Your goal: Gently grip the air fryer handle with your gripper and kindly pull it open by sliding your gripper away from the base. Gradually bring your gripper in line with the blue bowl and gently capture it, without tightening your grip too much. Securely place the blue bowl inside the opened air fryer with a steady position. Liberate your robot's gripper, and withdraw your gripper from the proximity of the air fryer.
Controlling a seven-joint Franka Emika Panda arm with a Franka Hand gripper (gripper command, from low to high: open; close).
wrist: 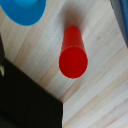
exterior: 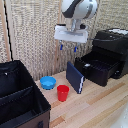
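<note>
The air fryer (exterior: pixel 111 47) is a big black box at the exterior view's right, and its front drawer (exterior: pixel 98 69) stands pulled out toward the middle. On the wooden table, the blue bowl (exterior: pixel 48 82) sits left of centre; in the wrist view the blue bowl (wrist: pixel 22 10) shows only partly at the edge. High above the table hangs my gripper (exterior: pixel 69 47), open and holding nothing, up and to the right of the bowl and left of the fryer. The wrist view does not show its fingers.
A red cup (exterior: pixel 63 92) (wrist: pixel 73 52) stands just right of the bowl. A dark-blue book (exterior: pixel 75 76) (wrist: pixel 122 20) stands on edge between cup and drawer. A black fabric bin (exterior: pixel 20 100) (wrist: pixel 25 95) fills the near left. A woven screen (exterior: pixel 35 30) backs the table.
</note>
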